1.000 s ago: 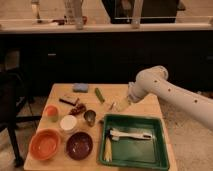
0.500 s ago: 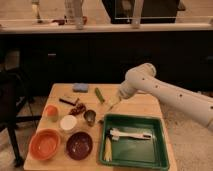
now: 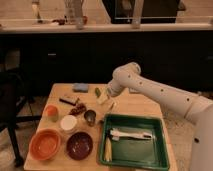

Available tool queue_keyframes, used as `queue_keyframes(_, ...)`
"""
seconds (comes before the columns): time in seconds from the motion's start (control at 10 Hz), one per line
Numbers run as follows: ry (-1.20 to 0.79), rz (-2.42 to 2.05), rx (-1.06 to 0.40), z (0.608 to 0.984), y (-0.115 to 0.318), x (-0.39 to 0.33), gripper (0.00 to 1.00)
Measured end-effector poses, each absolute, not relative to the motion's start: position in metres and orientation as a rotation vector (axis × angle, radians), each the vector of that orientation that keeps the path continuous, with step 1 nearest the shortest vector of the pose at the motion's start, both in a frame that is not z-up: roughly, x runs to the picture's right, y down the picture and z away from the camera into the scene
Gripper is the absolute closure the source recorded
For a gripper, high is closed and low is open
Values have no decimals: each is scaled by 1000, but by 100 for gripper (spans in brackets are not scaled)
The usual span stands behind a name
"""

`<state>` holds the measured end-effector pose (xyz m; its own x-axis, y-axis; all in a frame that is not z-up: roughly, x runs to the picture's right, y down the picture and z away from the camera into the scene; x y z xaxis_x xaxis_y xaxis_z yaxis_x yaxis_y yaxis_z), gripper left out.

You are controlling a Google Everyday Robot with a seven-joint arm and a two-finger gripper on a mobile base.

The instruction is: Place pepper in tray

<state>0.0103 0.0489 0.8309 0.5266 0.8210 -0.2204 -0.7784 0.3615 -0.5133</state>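
Note:
The pepper (image 3: 97, 91) is a small dark-green piece lying on the wooden table near its back edge, right of a blue sponge. My gripper (image 3: 104, 98) is at the end of the white arm, well above the table, just right of and in front of the pepper, close to it. The green tray (image 3: 162, 145) sits at the table's front right. It holds a white utensil (image 3: 131, 135) and a pale yellow corn-like item (image 3: 108, 148). The pepper is outside the tray.
A blue sponge (image 3: 80, 87), a dark bar (image 3: 66, 100) and a reddish-brown clump (image 3: 77, 108) lie left of the gripper. A metal cup (image 3: 90, 116), white cup (image 3: 68, 122), small orange cup (image 3: 50, 111), orange bowl (image 3: 45, 144) and dark bowl (image 3: 80, 145) fill the front left.
My gripper has moved left and toward the back of the table, from above the tray's far edge to beside the pepper. The objects on the table have not moved.

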Motion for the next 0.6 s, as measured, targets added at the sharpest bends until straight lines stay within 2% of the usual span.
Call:
queue_keyframes(0.2,10,1113,-550,845,52,4,20)
queue_keyframes(0.6,58,1127,-542,859,55,-6,20)
